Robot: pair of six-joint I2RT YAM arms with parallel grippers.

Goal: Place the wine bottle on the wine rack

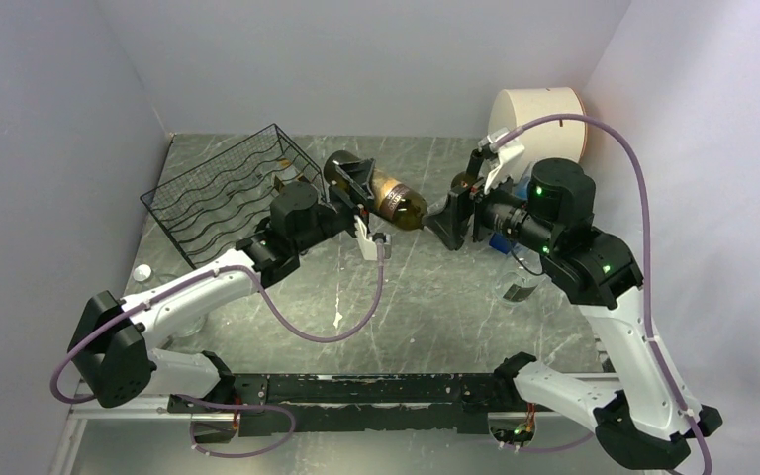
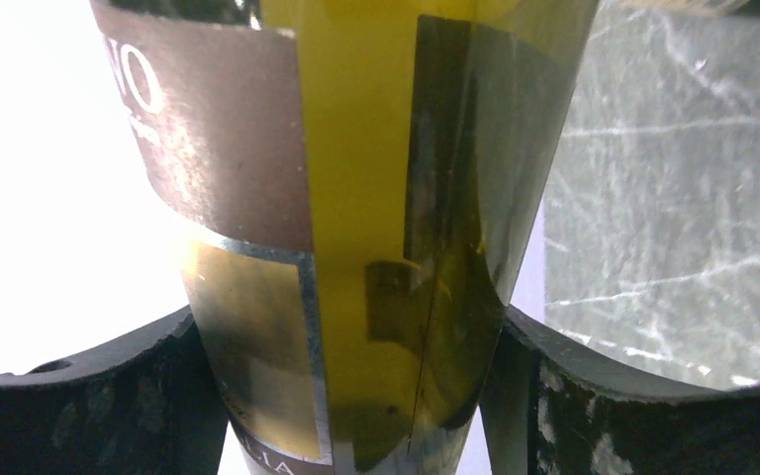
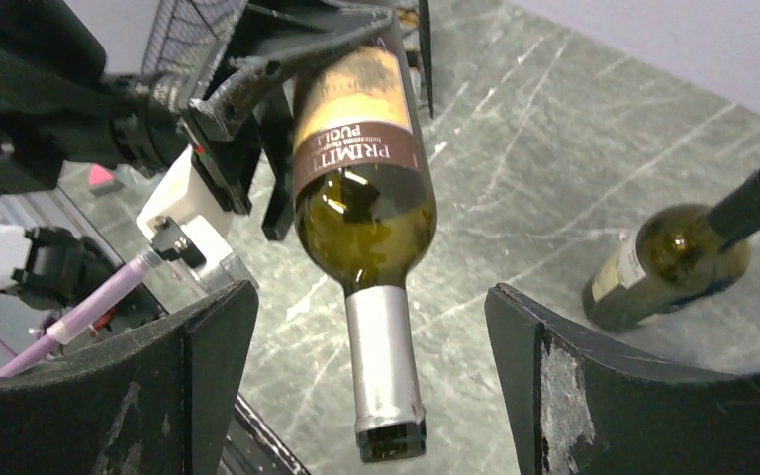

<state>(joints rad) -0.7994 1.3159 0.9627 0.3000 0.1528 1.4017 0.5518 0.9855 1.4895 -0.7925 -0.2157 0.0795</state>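
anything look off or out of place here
A second bottle seems to lie on its side on the table, not on the wine rack. A small white cap sits on a clear bottle by the left wall.

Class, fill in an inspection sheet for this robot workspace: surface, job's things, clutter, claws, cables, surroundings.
Surface: grey veined table, scratched.
Job's things: wine bottle held off the table, not yet on the wine rack at back left.
Clutter: second bottle on the table; white drum at back right; small white cap by the left edge.
Claws: left claw shut on the wine bottle's body; right claw open, jaws either side of the neck, not touching.
Cables: purple cables, one looping from each arm.
Surroundings: plain pale walls on three sides.
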